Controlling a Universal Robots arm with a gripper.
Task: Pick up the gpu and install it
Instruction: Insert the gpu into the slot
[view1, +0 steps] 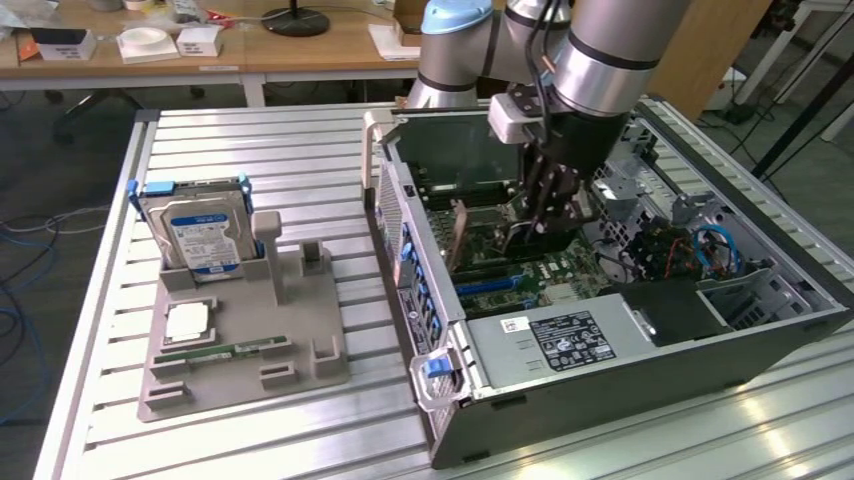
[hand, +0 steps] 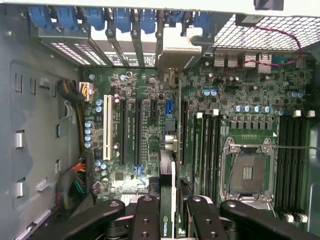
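My gripper (hand: 167, 212) is clamped part-way closed on the gpu (hand: 168, 200), card held on edge between my fingers (hand: 146, 220). I hang inside the open computer case (view1: 441, 330), gpu just above the motherboard (hand: 150, 125) expansion slots, bracket toward the rear.

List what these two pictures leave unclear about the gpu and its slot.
- Exterior view: the gripper and arm cover most of the gpu, which stands on edge inside the case.
- Wrist view: the gpu is edge-on between the fingers; its faces are hidden.
- Wrist view: the slot under the gpu is covered by it; whether it is seated cannot be told.
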